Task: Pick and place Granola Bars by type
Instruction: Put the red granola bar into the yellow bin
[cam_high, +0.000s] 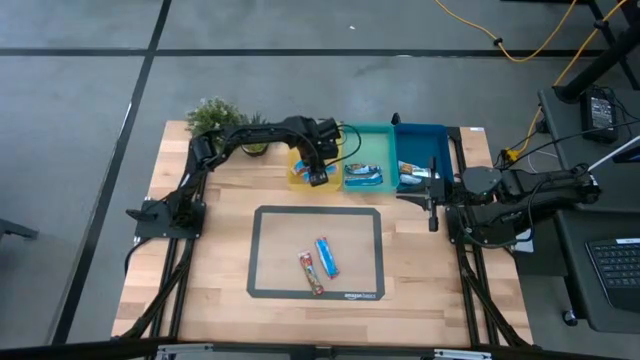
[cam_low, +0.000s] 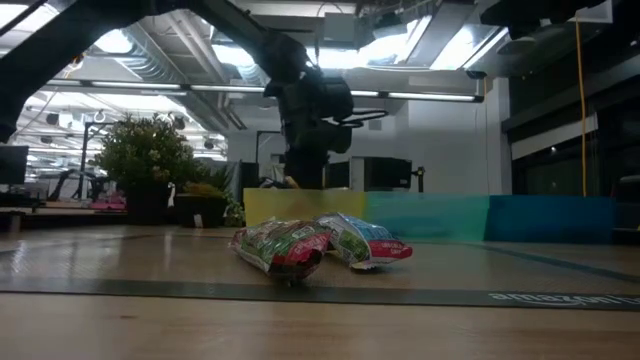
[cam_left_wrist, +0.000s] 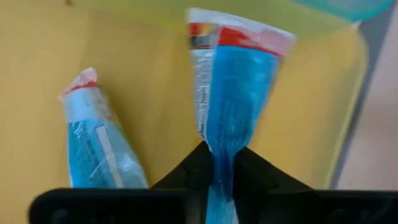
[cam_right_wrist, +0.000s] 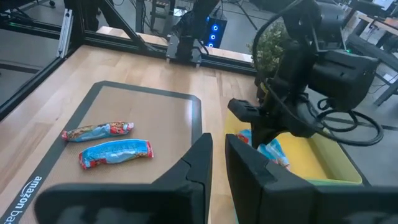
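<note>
My left gripper (cam_high: 317, 172) is over the yellow tray (cam_high: 296, 180), shut on a blue bar with a red end (cam_left_wrist: 233, 87). A second blue bar (cam_left_wrist: 93, 146) lies flat on that tray's floor. On the dark-edged mat (cam_high: 262, 250), a red and blue bar (cam_high: 311, 272) and a bright blue bar (cam_high: 326, 257) lie side by side; they also show in the low view (cam_low: 285, 245) and the right wrist view (cam_right_wrist: 115, 152). My right gripper (cam_high: 432, 200) waits, empty, in front of the blue tray (cam_high: 420, 135), with a narrow gap between its fingers (cam_right_wrist: 217, 165). My left gripper pinches the blue bar (cam_left_wrist: 221, 165) near its middle between its two fingers, coming from above and pointing down into the yellow tray. The bar lies crosswise in the fingers, red end out to the side. I cannot tell whether that end touches the tray floor.
The teal tray (cam_high: 368, 135) holds bars (cam_high: 362, 177), and the blue tray holds silver-white bars (cam_high: 412, 176). A potted plant (cam_high: 215, 118) stands at the far left corner. Bare wood lies to the left of the mat and on its near side.
</note>
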